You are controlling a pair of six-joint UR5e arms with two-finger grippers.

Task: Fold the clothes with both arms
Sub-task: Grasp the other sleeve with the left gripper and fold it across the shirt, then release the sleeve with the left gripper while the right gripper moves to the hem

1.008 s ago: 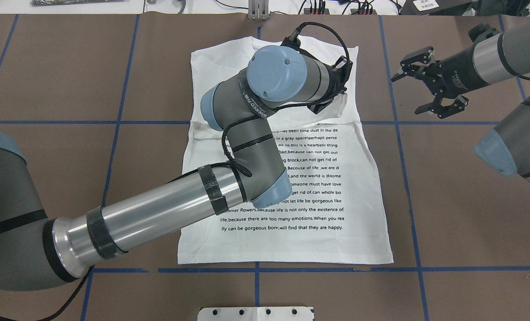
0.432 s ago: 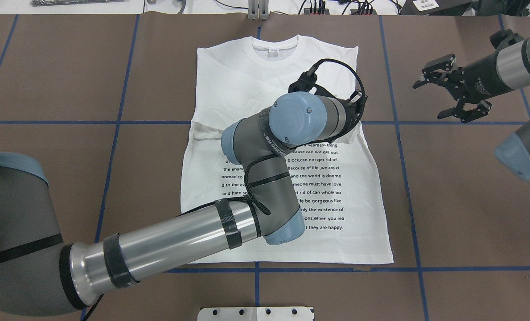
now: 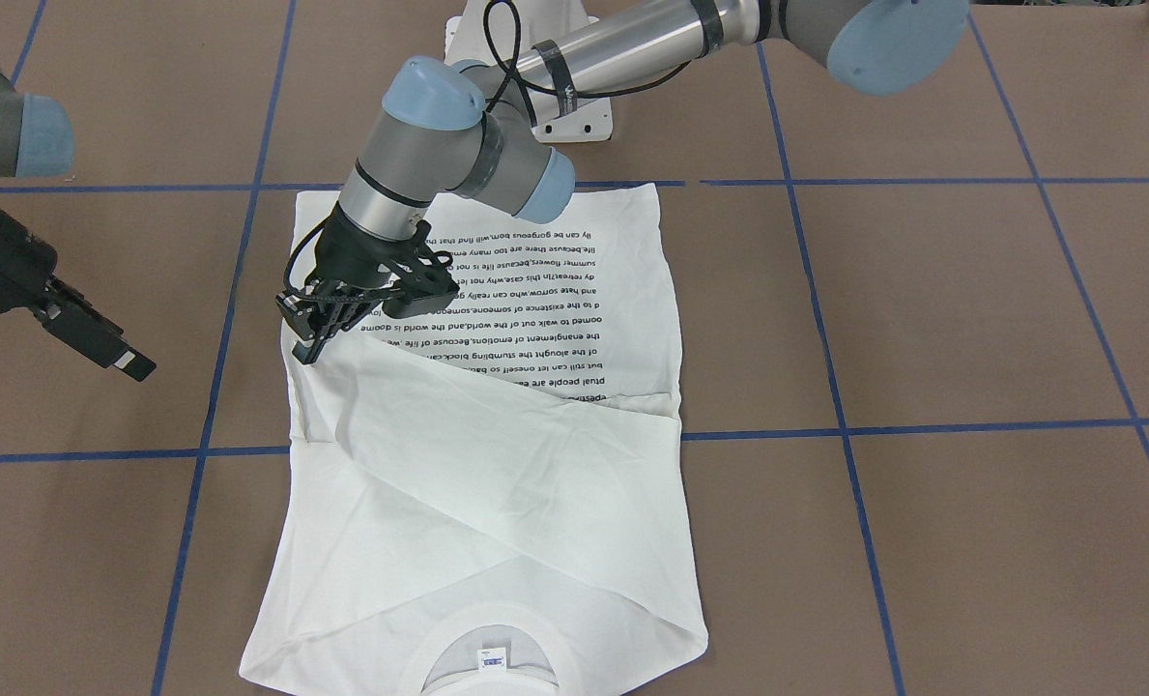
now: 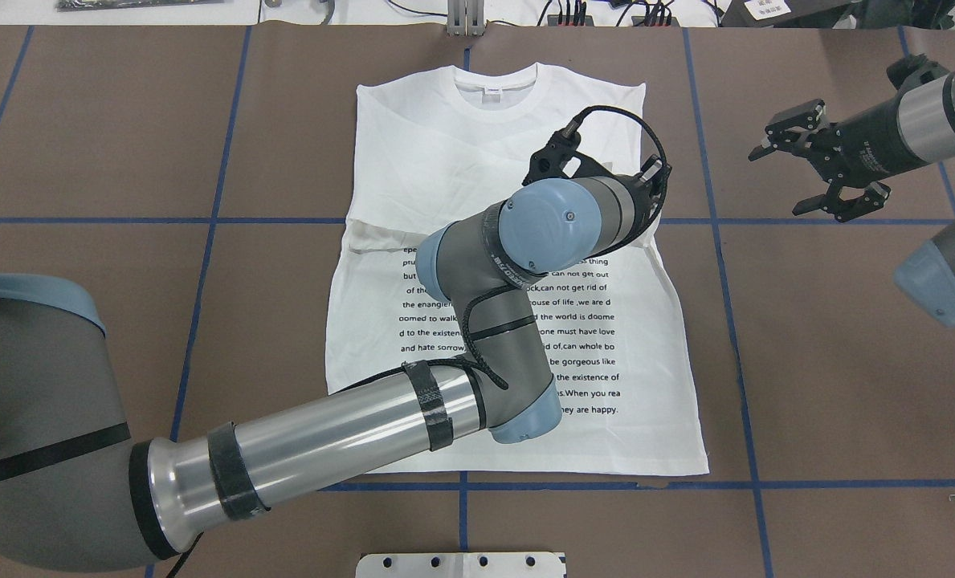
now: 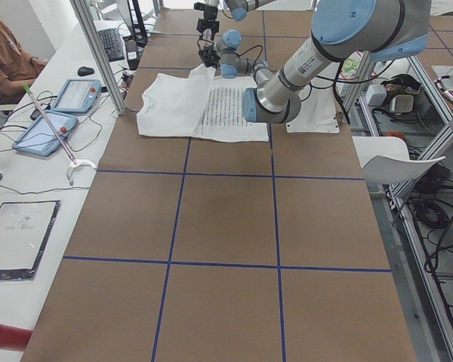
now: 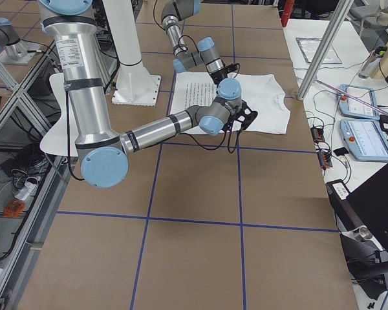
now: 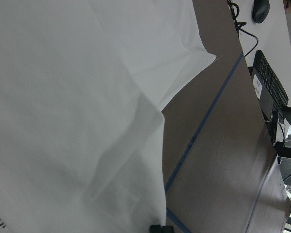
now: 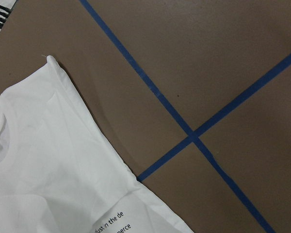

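Note:
The white shirt (image 4: 485,136) lies flat on the brown table, printed text up, collar (image 3: 485,662) at the far side from the robot. It also shows in the front view (image 3: 497,503), with a sleeve drawn diagonally across the chest. My left gripper (image 3: 306,346) is at the shirt's right edge and looks shut on the end of that sleeve. In the overhead view it is partly hidden under its own wrist. The left wrist view shows white cloth (image 7: 63,97), bare table and the desk beyond it. My right gripper (image 4: 778,181) is open and empty, off the shirt to its right, above bare table (image 3: 129,365).
Blue tape lines (image 4: 718,241) cross the brown table cover. The robot's white base plate (image 4: 461,564) is at the near edge. An operators' desk with tablets (image 5: 60,113) and a metal post (image 5: 98,53) stand beyond the table's far side.
My left arm has moved toward the robot and to the right, drawing the sleeve across the chest and uncovering the collar. My right gripper has pulled back to the right, still open.

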